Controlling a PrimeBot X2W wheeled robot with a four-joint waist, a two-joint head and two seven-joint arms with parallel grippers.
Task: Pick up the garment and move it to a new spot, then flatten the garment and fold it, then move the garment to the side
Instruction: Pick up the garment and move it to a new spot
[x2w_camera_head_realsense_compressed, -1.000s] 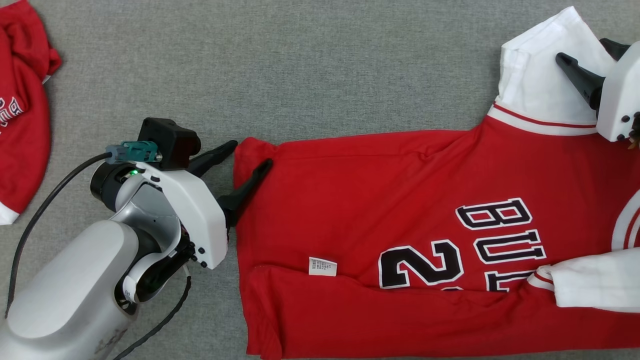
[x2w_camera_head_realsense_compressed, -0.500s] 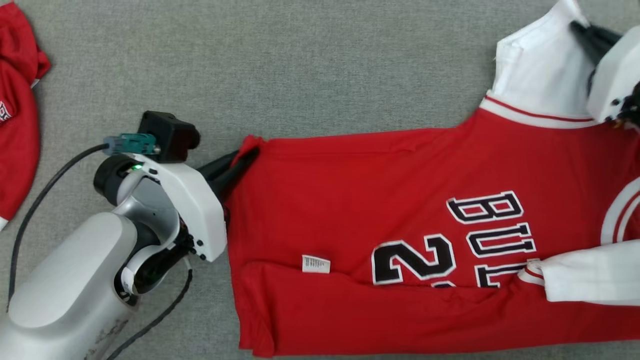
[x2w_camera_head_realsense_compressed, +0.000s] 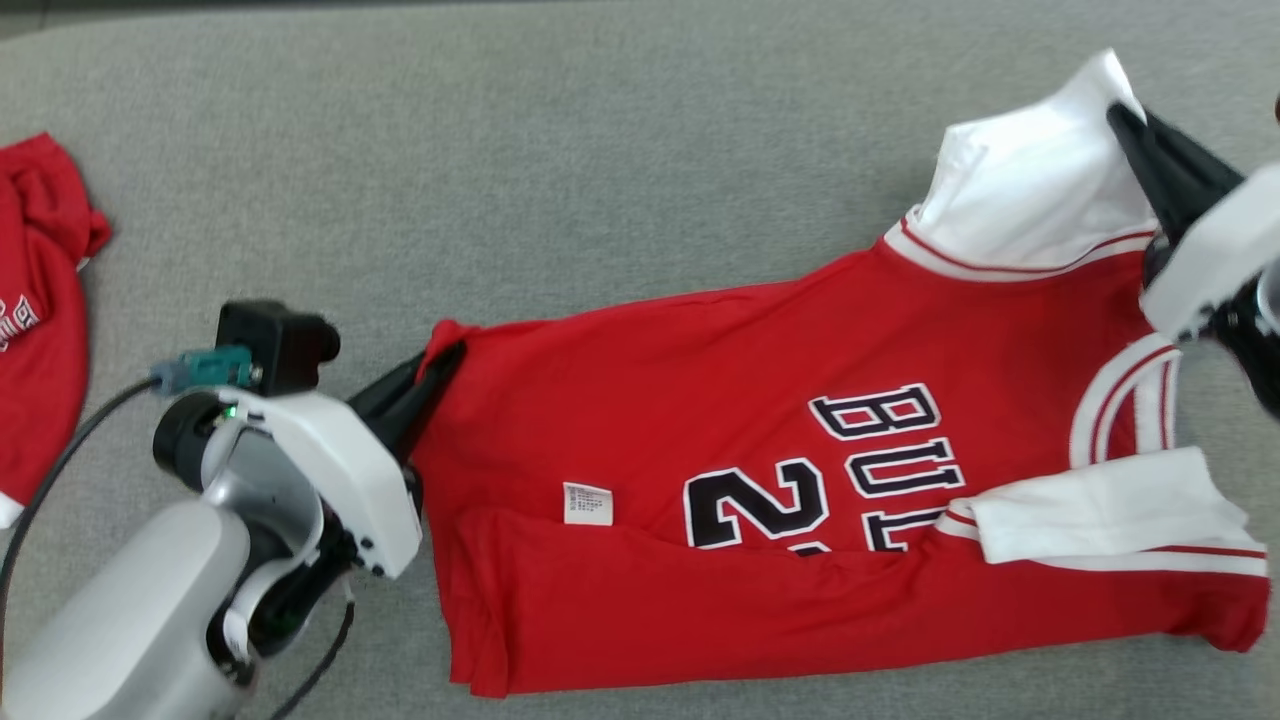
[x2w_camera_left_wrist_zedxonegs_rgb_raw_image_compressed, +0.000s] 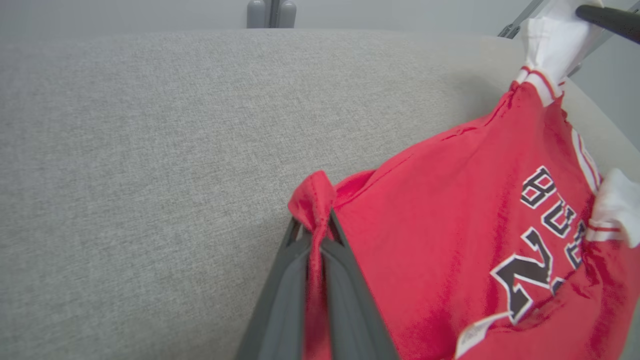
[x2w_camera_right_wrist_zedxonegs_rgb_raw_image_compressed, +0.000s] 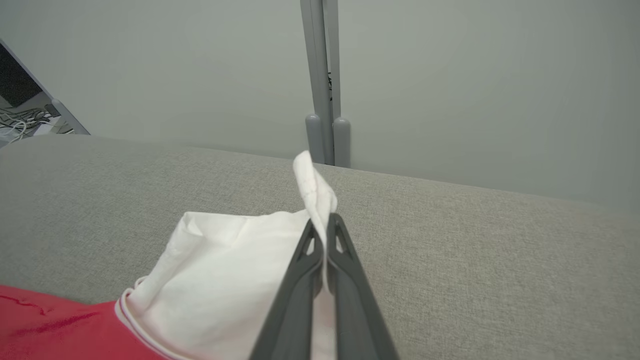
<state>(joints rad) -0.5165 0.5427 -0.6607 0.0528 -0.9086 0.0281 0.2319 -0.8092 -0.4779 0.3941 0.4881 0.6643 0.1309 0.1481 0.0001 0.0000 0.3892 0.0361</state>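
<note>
Head view: you can see the red jersey (x2w_camera_head_realsense_compressed: 700, 440) spread out on the grey table (x2w_camera_head_realsense_compressed: 500, 150), from the middle out toward 3 o'clock. Your left gripper (x2w_camera_head_realsense_compressed: 443, 357) sits at the jersey's 9 o'clock side. Its two fingers are squeezed tight on the red bottom corner. Your right gripper (x2w_camera_head_realsense_compressed: 1128, 118) is up at 2 o'clock, pinched on the tip of the white sleeve. Another red shirt (x2w_camera_head_realsense_compressed: 40, 300) lies well apart, far out at 9 o'clock.
</note>
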